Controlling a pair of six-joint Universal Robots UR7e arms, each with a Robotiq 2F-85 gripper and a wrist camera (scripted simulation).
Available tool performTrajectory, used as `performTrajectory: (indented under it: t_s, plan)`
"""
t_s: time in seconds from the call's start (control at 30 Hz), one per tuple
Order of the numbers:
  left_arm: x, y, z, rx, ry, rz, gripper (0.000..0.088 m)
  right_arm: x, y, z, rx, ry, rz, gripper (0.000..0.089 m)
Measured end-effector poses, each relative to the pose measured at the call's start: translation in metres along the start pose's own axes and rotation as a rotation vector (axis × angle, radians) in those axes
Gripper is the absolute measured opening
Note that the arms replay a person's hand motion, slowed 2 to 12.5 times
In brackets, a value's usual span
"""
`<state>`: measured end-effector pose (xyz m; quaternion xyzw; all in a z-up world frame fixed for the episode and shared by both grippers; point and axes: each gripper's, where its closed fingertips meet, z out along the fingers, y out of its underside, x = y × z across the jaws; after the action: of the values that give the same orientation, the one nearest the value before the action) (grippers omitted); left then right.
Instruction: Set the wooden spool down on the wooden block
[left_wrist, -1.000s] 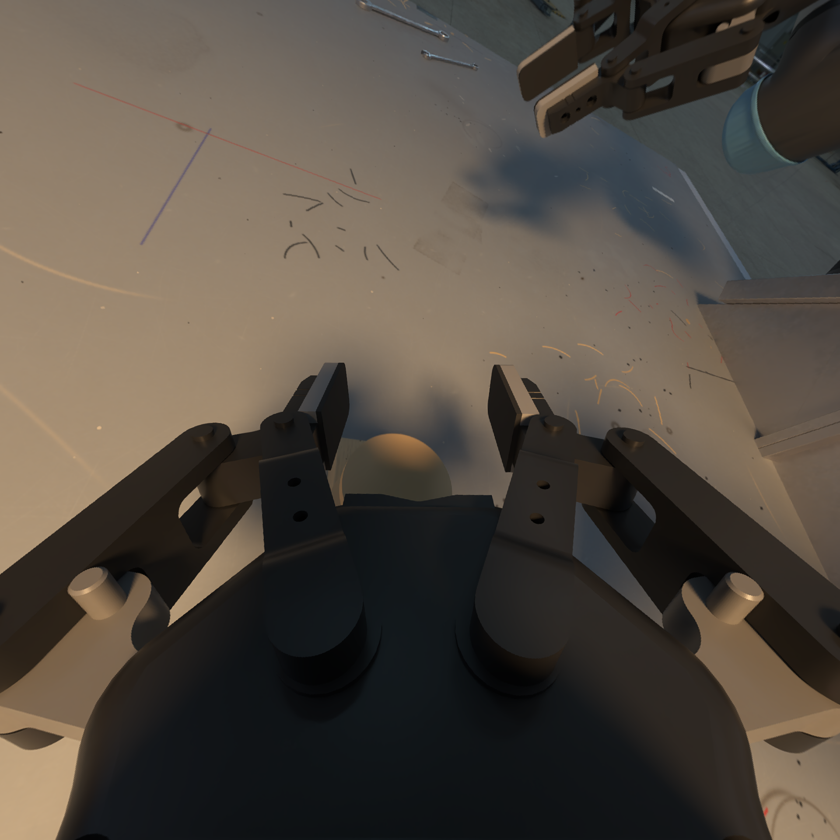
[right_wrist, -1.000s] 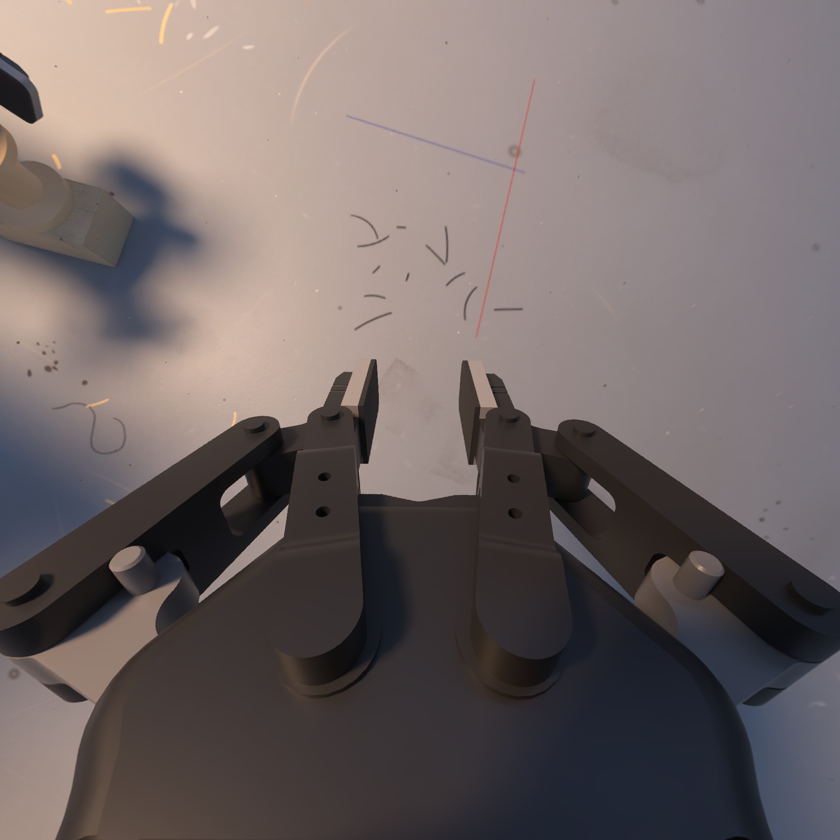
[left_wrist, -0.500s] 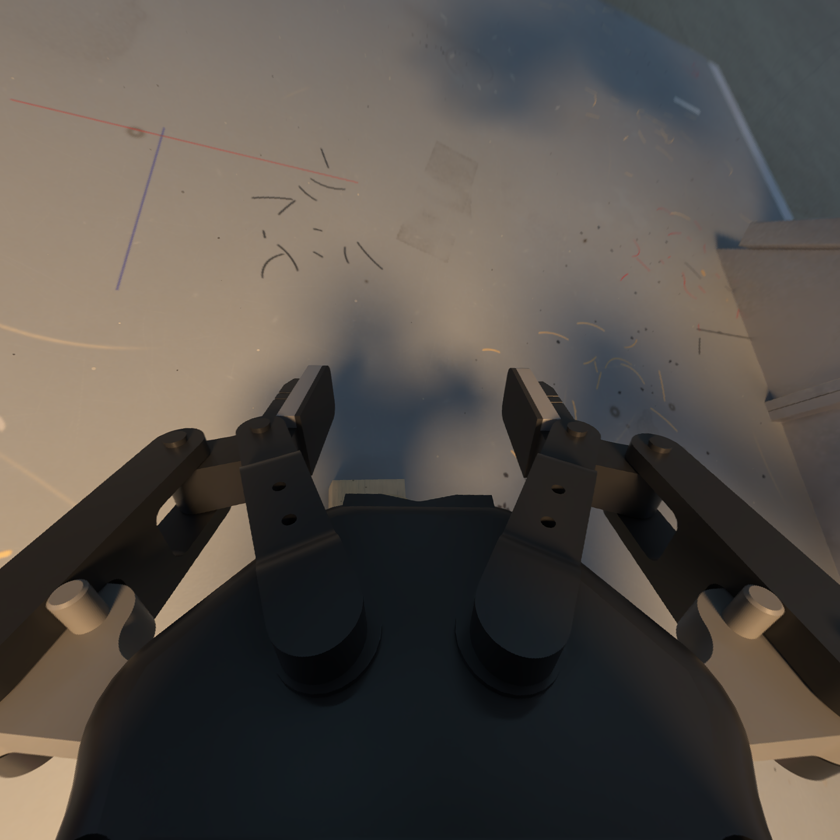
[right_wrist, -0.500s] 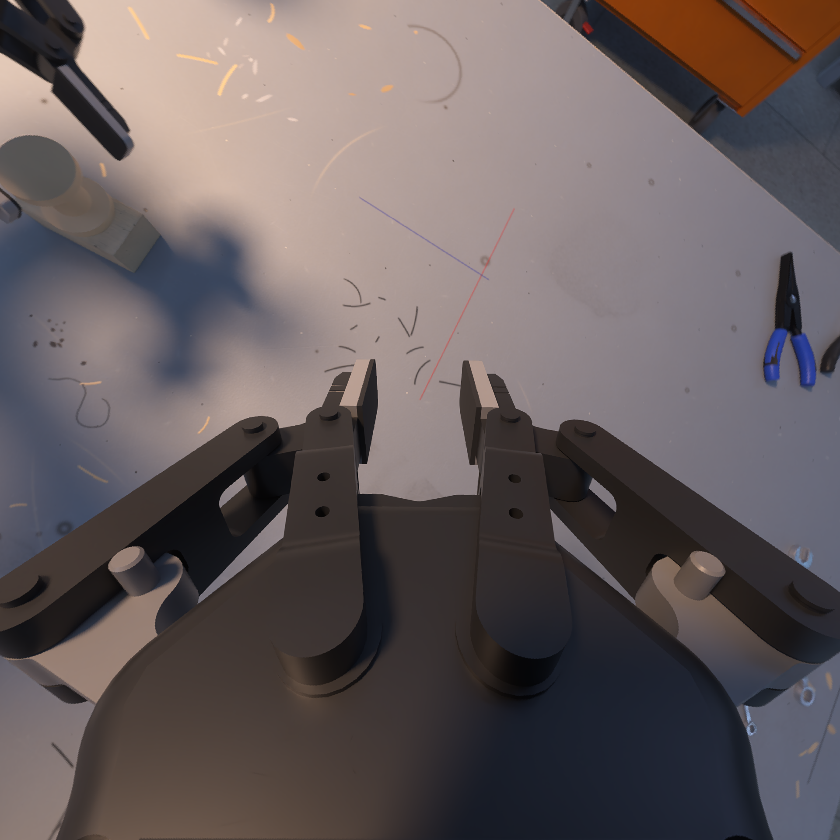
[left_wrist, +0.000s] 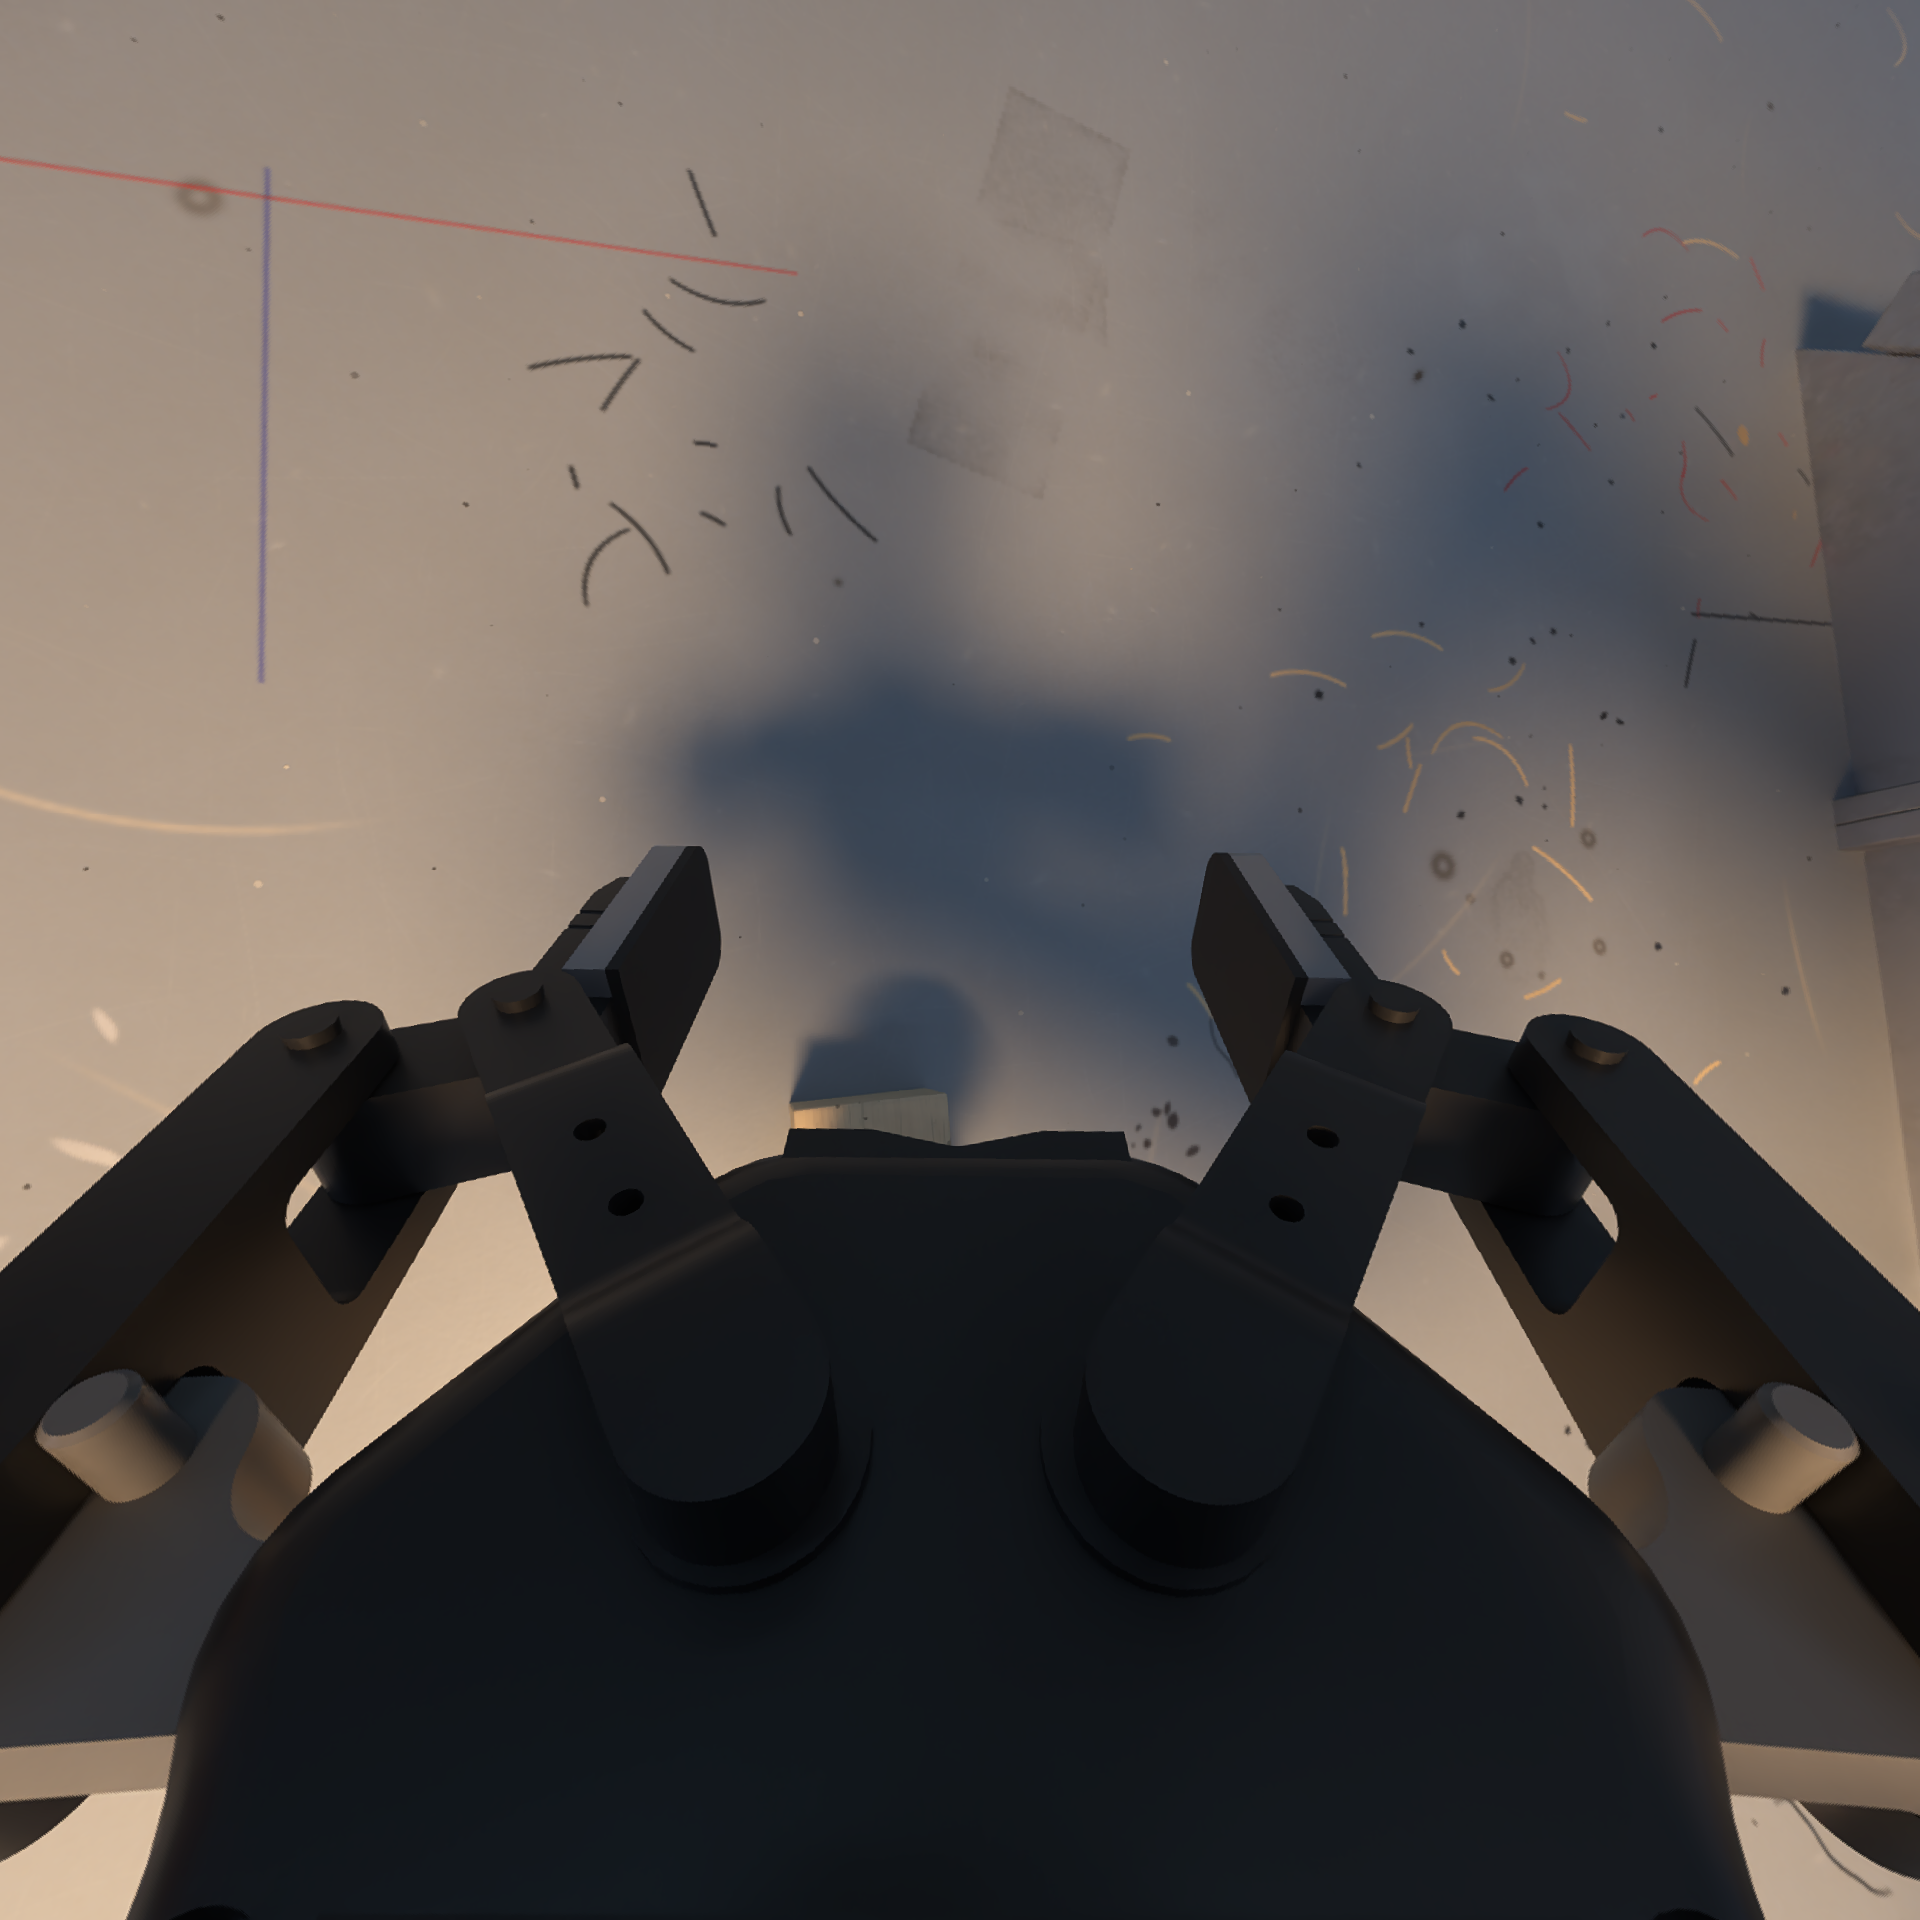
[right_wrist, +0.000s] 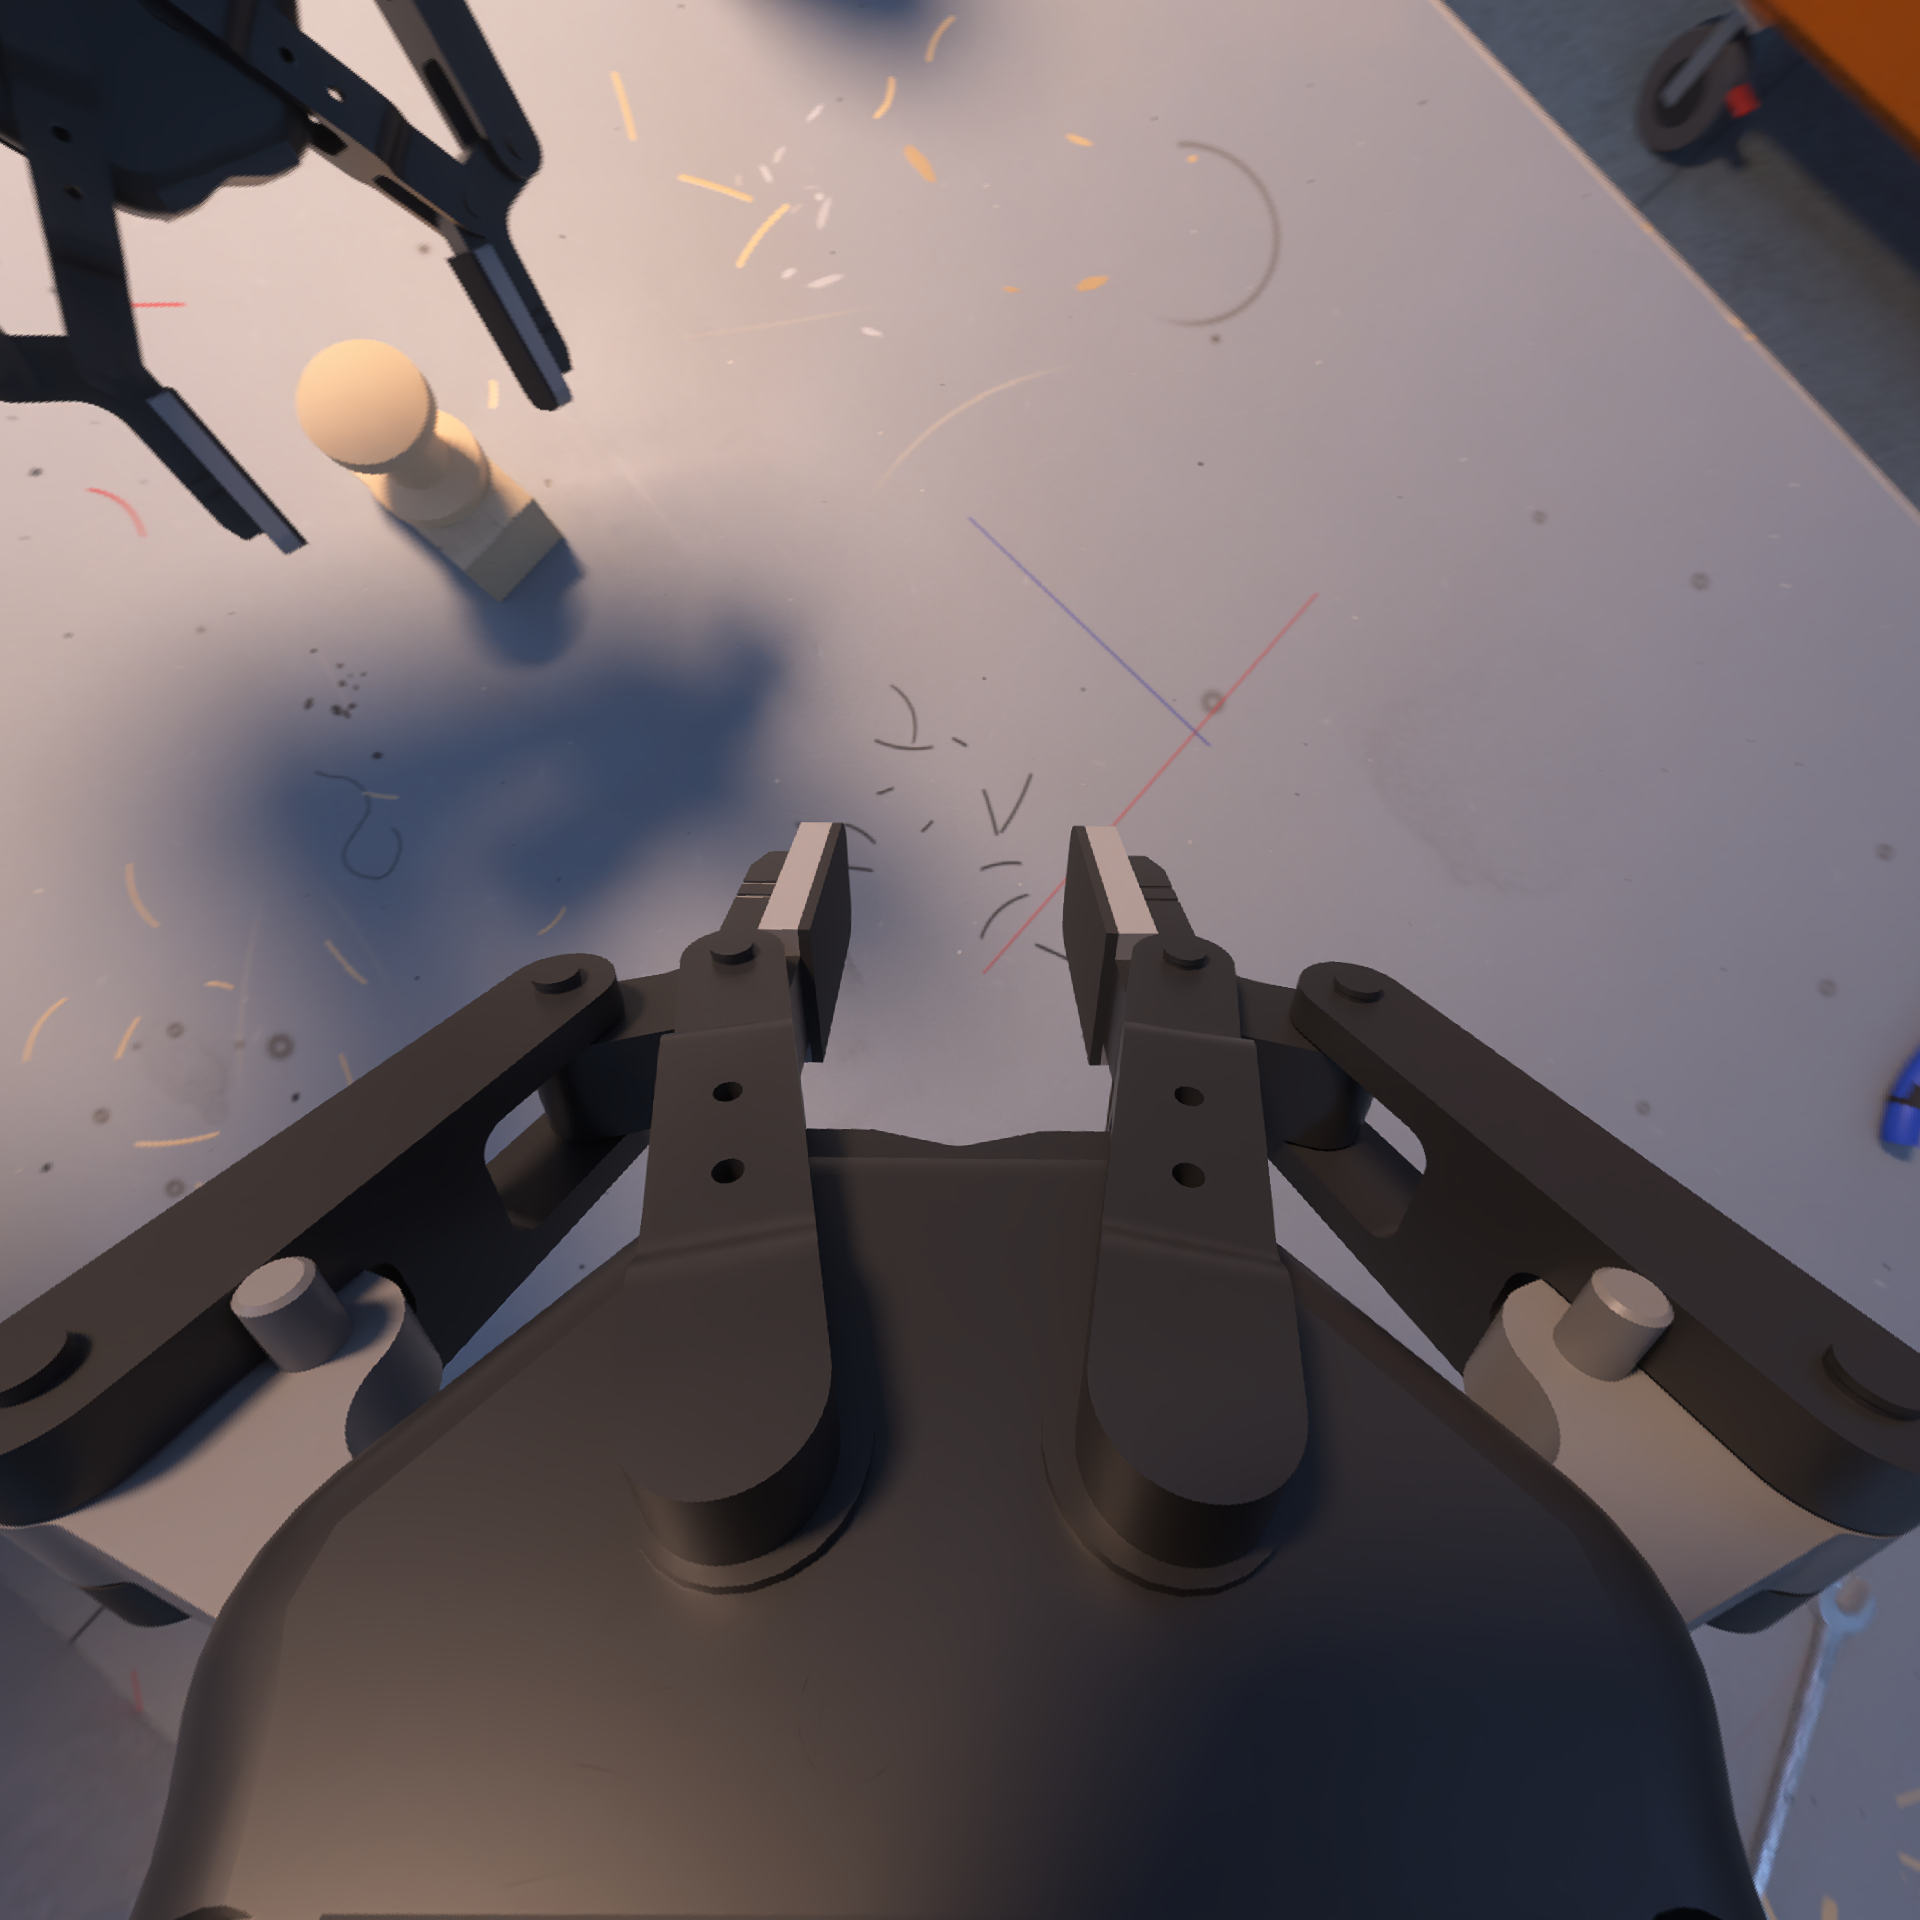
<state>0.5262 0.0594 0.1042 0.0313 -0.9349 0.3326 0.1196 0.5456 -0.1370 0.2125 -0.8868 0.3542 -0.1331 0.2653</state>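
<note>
Left gripper (left_wrist: 956, 914): matte black housing, broad and rounded, with two raised round bosses at the finger roots. Each finger is a flat black bar carrying two small drilled holes; outer links are long black bars with slotted cut-outs and round pin heads at the joints. Pale grey brackets sit under the links, each with a short grey cylindrical stud. Pads are dark rectangular blocks. Right gripper (right_wrist: 956, 904): same build — dark charcoal in stronger light, brownish sheen on the housing. Its fingertips (right_wrist: 800, 878) show a light grey strip along the pad edge. In the right wrist view the left gripper (right_wrist: 353, 405) appears too, black with grey-edged pads.
</note>
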Motion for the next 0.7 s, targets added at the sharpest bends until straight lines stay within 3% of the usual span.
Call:
performTrajectory:
  t_s: [0.27, 0.7]
  plan:
    - [-0.002, -0.012, 0.007, -0.057, 0.040, -0.035, 0.0806, 0.010, -0.001, 0.013, -0.047, -0.189, 0.012, 0.0446]
    - [-0.011, -0.017, 0.029, -0.185, 0.146, -0.173, 0.0848, 0.039, 0.015, 0.050, -0.177, -0.381, 0.070, 0.0509]
